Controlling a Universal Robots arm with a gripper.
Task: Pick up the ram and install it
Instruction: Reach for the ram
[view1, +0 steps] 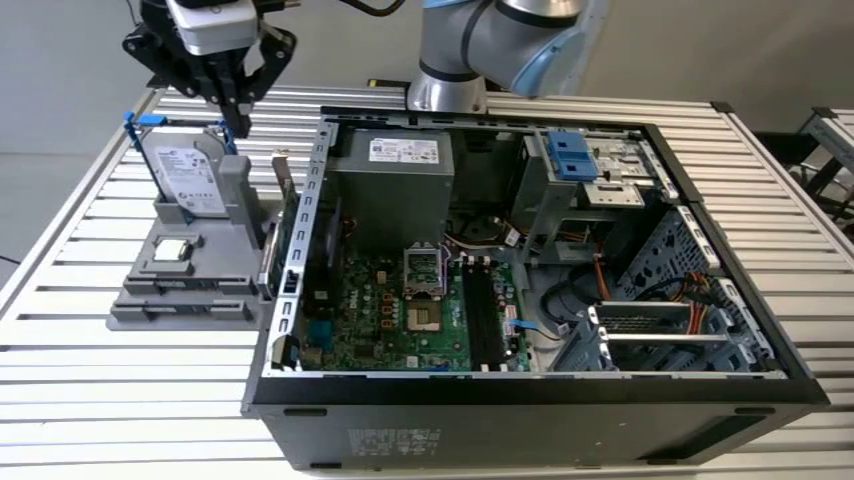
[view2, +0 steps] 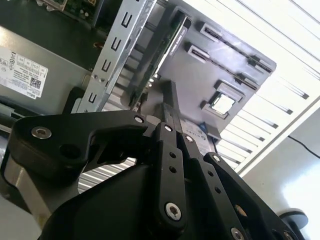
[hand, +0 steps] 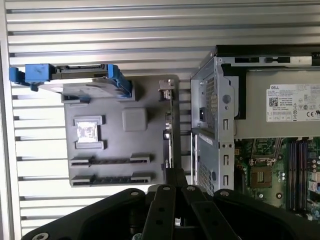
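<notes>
Ram (hand: 170, 125) stands on long edge in two long slots of gray holder (hand: 150, 107). Judged: set upright so top edge is free for pinch. Tool (view1: 240, 128) hangs above holder, apart from ram, fingers pressed together, nothing between them. In first wrist view, fingertips line up with expansion card's edge. Black motherboard slots (view1: 483, 318) look vacant; install not yet done. Holder rests on slatted surface (view1: 120, 400).
</notes>
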